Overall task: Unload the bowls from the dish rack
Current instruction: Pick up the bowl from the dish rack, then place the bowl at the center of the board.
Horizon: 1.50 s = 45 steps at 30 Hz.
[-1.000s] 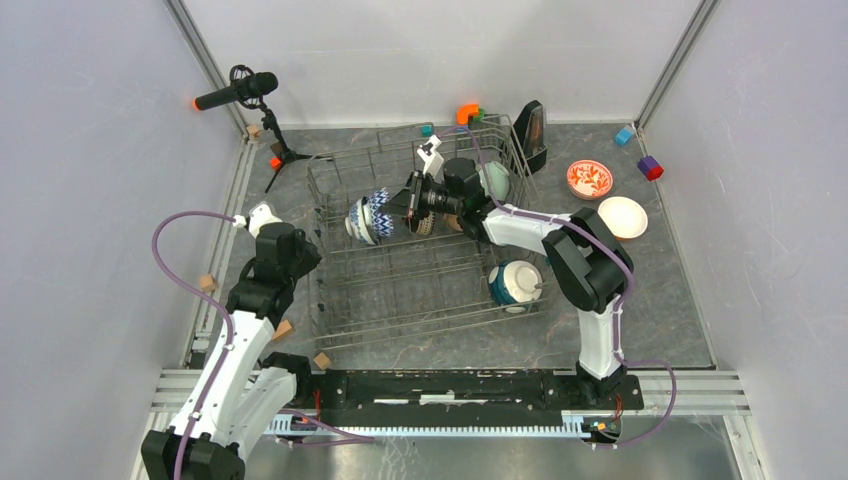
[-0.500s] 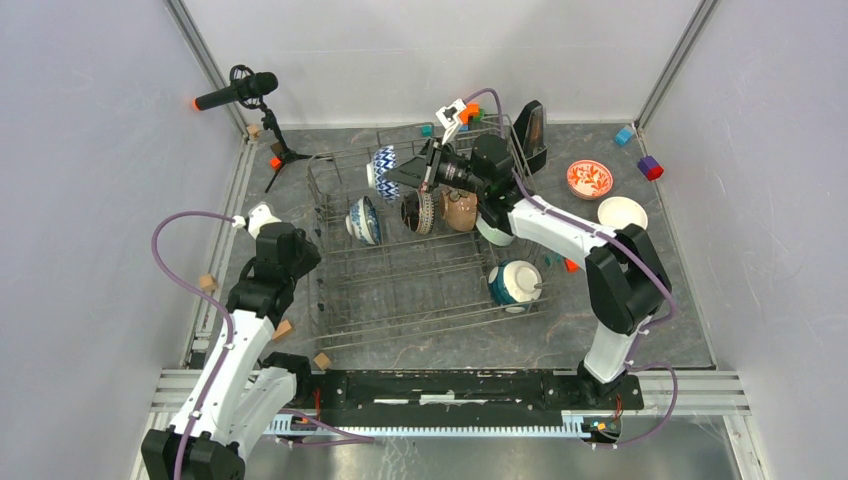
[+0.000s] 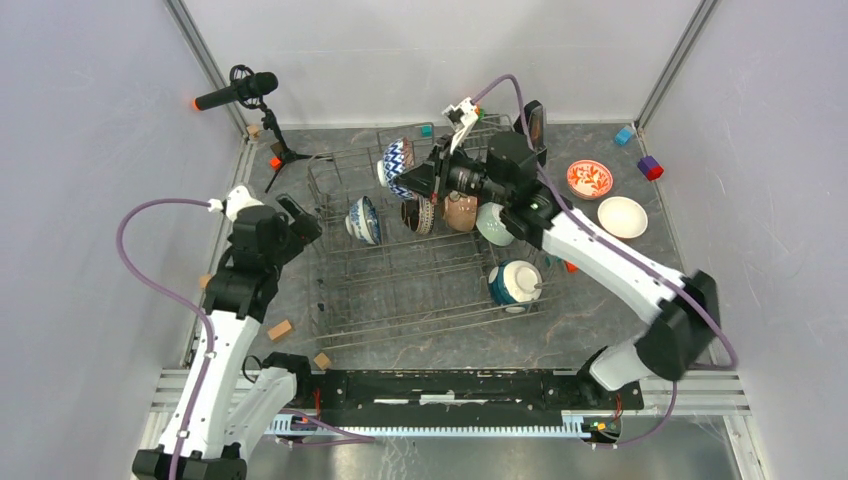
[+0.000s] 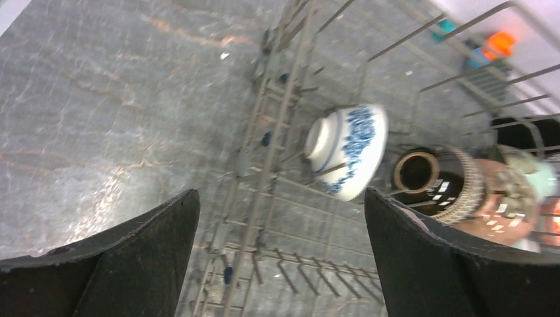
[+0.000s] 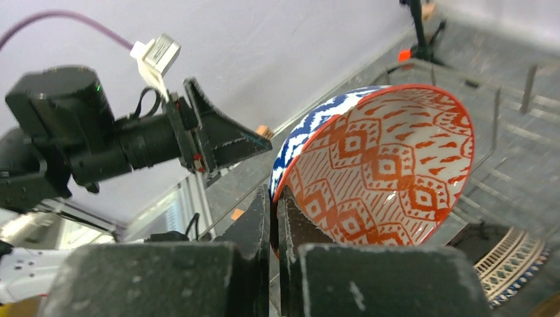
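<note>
The right pincer (image 5: 274,206) is clenched on the rim of the red-lattice bowl (image 5: 389,165), holding it on edge above the dish rack (image 3: 400,290). The left pincer (image 4: 280,195) gapes released. Just ahead of it, a blue-white bowl (image 4: 347,155) stands on edge among the rack's tines.

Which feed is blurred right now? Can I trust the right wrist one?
Left wrist view: motion-smeared, the blue-and-white floral ceramic bowl and grey wire dish rack look soft. Right wrist view: the red-lattice patterned bowl is sharp, the right end effector near the lens is defocused. Top external view: crisp, evenly lit.
</note>
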Motion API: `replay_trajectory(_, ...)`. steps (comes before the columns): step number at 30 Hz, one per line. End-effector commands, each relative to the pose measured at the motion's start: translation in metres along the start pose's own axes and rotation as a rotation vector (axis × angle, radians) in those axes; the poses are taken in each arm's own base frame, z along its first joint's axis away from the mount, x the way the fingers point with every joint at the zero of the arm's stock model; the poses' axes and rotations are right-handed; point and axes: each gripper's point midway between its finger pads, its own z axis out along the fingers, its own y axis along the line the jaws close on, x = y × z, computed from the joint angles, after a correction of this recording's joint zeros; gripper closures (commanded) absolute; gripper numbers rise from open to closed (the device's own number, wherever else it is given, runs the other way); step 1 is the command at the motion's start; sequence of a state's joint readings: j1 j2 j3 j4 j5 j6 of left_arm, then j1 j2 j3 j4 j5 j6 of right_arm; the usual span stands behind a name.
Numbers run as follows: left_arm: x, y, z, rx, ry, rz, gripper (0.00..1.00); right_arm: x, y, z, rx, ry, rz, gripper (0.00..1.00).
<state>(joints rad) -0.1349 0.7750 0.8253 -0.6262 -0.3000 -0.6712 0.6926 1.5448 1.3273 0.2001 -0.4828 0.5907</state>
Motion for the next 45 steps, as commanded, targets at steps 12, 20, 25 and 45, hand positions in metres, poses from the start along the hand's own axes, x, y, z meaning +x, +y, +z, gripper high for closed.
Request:
replay_trajectory(12, -0.057, -0.156, -0.109, 0.863, 0.002, -0.160, 0.00, 0.022, 0.098, -0.126, 0.355, 0.076, -0.798, 1.00)
replay_trajectory(20, -0.029, -0.161, -0.140, 0.946, 0.125, 0.038, 0.00, 0.093, 0.097, -0.171, 0.456, 0.281, -1.169, 1.00)
replay_trajectory(25, -0.001, -0.141, -0.144, 0.808, 0.160, 0.273, 0.00, 0.137, 0.086, -0.178, 0.406, 0.403, -1.289, 1.00)
replay_trajectory(45, 0.080, -0.173, -0.187, 0.816, 0.241, 0.801, 0.00, 0.204, 0.081, -0.168, 0.274, 0.577, -1.439, 1.00)
